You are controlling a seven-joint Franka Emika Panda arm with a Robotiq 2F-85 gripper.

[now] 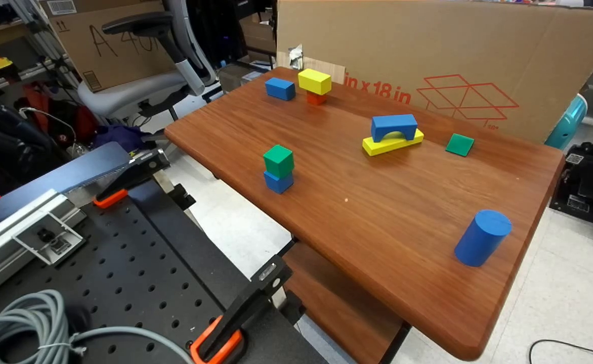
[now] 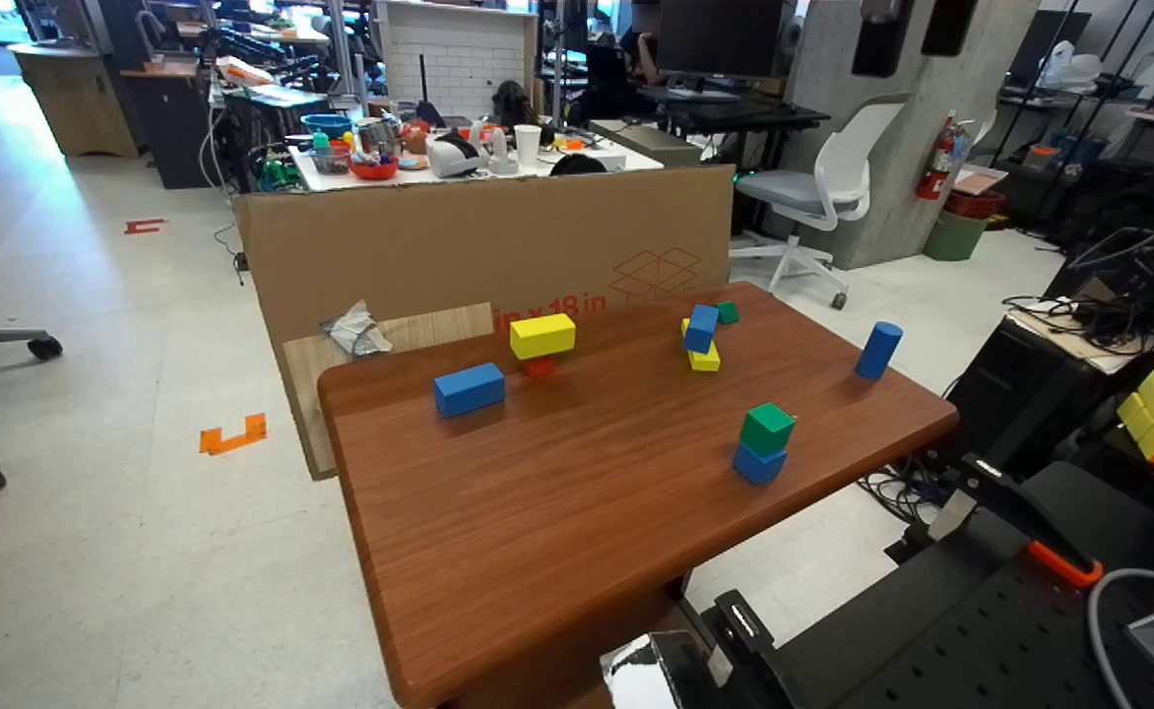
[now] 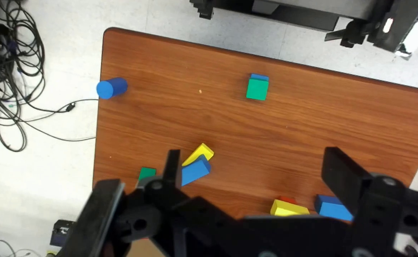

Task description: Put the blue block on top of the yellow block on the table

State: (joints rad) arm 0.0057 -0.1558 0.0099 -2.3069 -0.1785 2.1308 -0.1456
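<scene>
The oblong blue block (image 1: 280,89) lies on the table (image 1: 337,172) near a far corner. It also shows in an exterior view (image 2: 470,390) and, partly covered by a finger, in the wrist view (image 3: 332,208). Beside it, a yellow block (image 1: 314,81) rests on a smaller red block (image 1: 316,98); the yellow block also shows in the wrist view (image 3: 288,208). A flat yellow bar (image 1: 385,147) lies farther along, with a blue arch block (image 1: 394,125) on top. My gripper (image 3: 253,151) is open and empty, high above the table. It is out of one exterior view but shows at the top edge of the other.
A green cube (image 1: 279,161) sits on a blue cube (image 1: 279,182) near one long edge. A blue cylinder (image 1: 481,238) stands near another edge. A flat green piece (image 1: 460,144) lies by the arch. A cardboard sheet (image 1: 377,40) stands along the far edge.
</scene>
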